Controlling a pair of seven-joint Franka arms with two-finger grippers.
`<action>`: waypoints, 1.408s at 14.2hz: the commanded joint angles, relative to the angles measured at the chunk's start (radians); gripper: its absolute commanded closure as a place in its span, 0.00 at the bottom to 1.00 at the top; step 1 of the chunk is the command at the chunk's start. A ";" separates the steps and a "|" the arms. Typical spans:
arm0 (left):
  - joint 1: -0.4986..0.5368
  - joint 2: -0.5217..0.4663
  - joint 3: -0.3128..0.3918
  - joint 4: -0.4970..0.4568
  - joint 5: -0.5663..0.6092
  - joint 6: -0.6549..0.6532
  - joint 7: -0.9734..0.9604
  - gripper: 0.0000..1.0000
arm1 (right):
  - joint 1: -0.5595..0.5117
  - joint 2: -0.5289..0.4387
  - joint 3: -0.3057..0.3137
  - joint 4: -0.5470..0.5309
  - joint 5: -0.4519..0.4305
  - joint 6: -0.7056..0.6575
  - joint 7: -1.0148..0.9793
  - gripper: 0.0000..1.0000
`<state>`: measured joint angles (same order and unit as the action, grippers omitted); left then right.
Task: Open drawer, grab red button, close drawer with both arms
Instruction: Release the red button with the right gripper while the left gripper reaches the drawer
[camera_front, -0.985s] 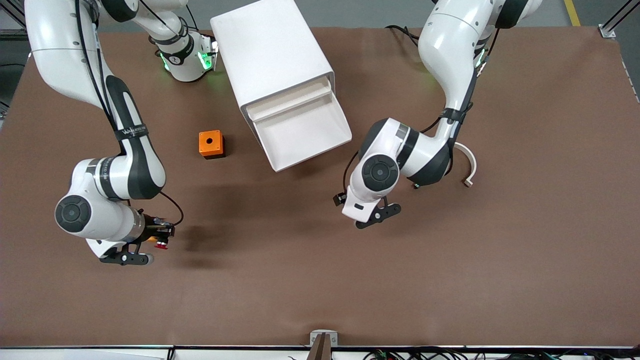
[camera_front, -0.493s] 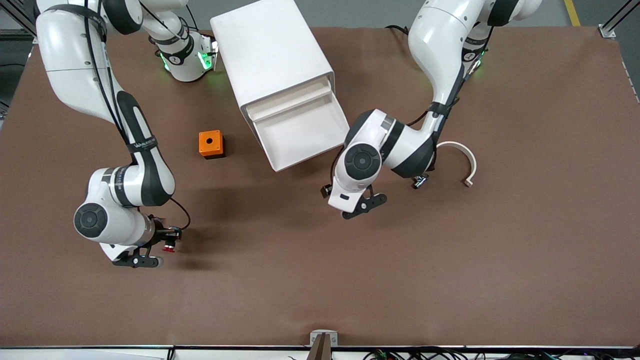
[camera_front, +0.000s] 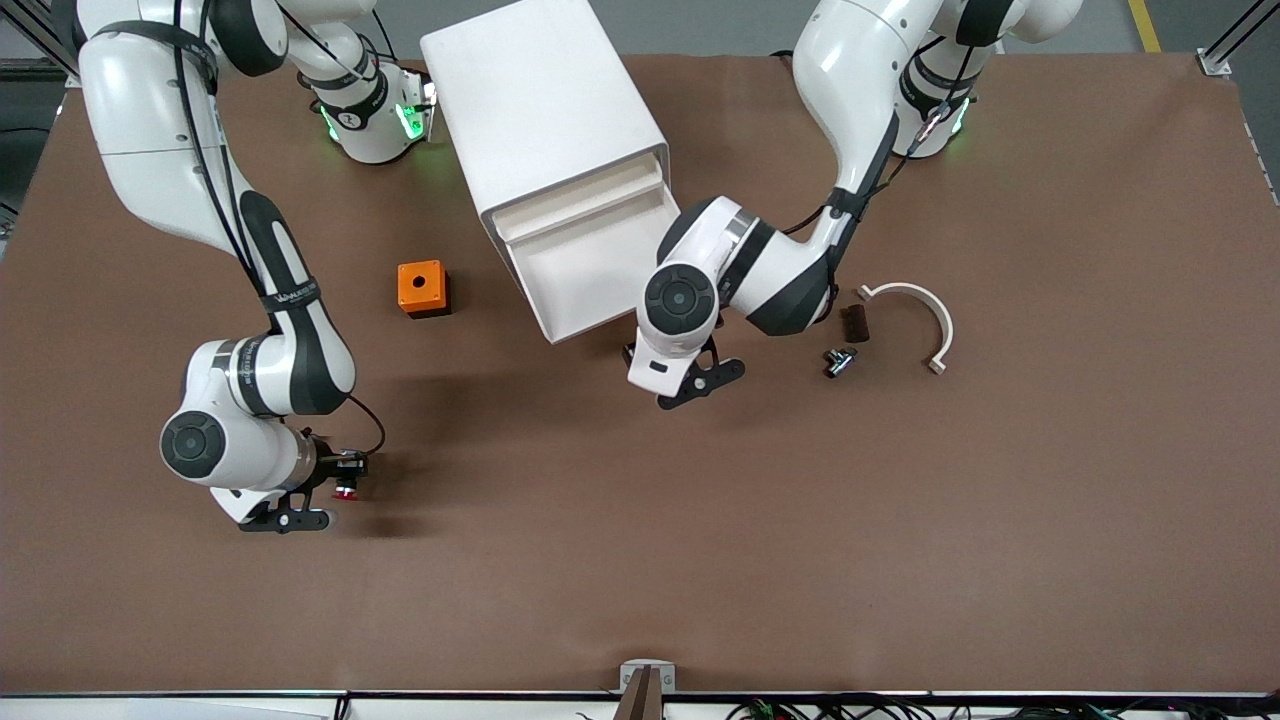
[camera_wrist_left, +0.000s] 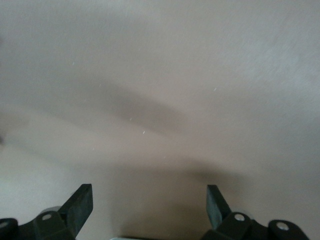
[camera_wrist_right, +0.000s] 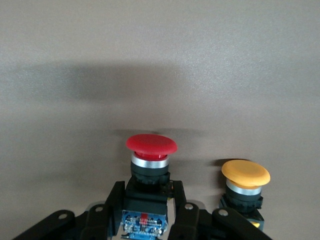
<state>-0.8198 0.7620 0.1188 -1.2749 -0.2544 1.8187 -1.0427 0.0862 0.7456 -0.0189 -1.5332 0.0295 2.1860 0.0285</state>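
The drawer, the top one of the white cabinet, stands pulled out and looks bare inside. My right gripper is shut on the black-and-blue body of the button, red cap pointing away from the hand. In the front view that button hangs just above the table toward the right arm's end, nearer the camera than the orange box. My left gripper is open with nothing between its fingers. Its hand hovers over the table by the drawer's front corner.
An orange box with a hole sits beside the cabinet. A yellow-capped button shows next to the held one. A white curved piece, a small dark block and a small metal part lie toward the left arm's end.
The left arm has swung in toward the drawer's front, uncovering the dark block and the metal part. The right gripper has shifted slightly toward the table's middle with the button.
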 joint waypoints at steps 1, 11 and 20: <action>-0.031 -0.033 0.007 -0.017 -0.006 -0.050 -0.025 0.00 | -0.026 0.008 0.019 -0.001 0.050 0.009 -0.071 0.94; -0.084 -0.043 0.002 -0.017 -0.009 -0.091 -0.031 0.00 | -0.028 -0.003 0.019 -0.053 0.053 0.005 -0.078 0.93; -0.117 -0.053 -0.027 -0.018 -0.008 -0.107 -0.089 0.00 | -0.025 -0.020 0.020 -0.101 0.053 -0.002 -0.076 0.91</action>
<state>-0.9279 0.7375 0.1009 -1.2758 -0.2544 1.7270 -1.1105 0.0783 0.7516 -0.0179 -1.5706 0.0659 2.1895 -0.0282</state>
